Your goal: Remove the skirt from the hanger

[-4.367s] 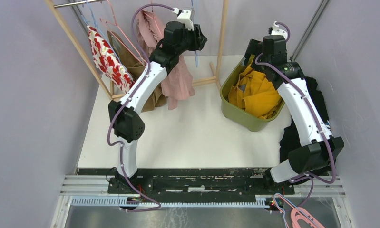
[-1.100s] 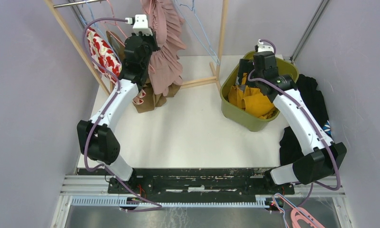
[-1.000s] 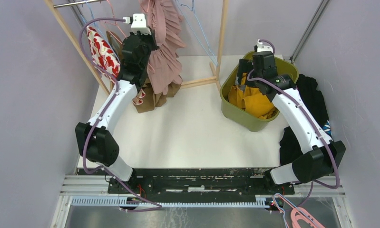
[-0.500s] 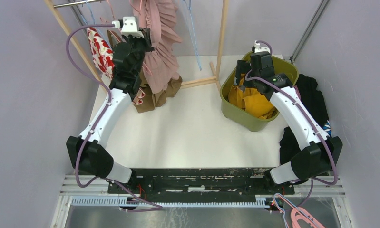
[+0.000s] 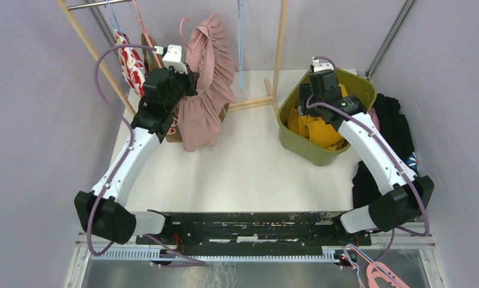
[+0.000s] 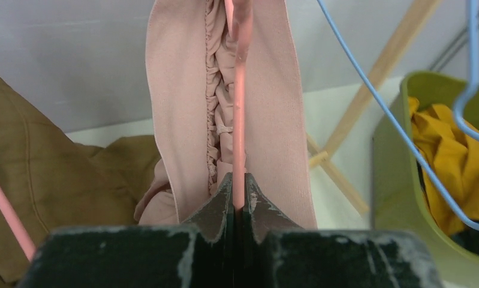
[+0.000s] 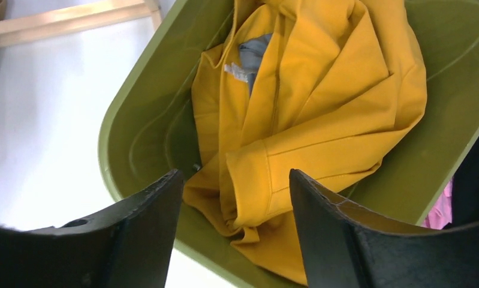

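Nearest, at the left pincer (image 6: 238, 180): clamped tight on the thin wire of the hanger (image 6: 239, 108), with the skirt (image 6: 285, 120) draped either side of that wire and bunched at its gathered waist. Held up at the rack end of the worktop, left of centre; hem low, touching the surface or not, cannot tell.

Looks light, soft and limp. Likely to slide along smooth wire yet snag at the gathers. Best taken by the waistband close to the hanger, not by the floppy hem; no call for a hard squeeze. Expect sway from the hanger under any tug, so hold that wire firm.

Over at the right pincer (image 7: 235, 174): spread wide, gripping nothing, hovering above the bin (image 7: 135, 132) and the yellow jacket (image 7: 321, 108) inside. Well apart from the skirt.

Below, a flat white worktop (image 5: 243, 168). Behind the skirt, a brown garment (image 6: 45, 162) and a red-patterned garment (image 5: 132, 63) on the wooden rack (image 5: 279, 54), with a bare blue hanger (image 5: 240, 54) just beside. Beyond the bin, a black cloth (image 5: 398, 126) at the right edge. Closed in by plain lilac walls (image 5: 39, 120).
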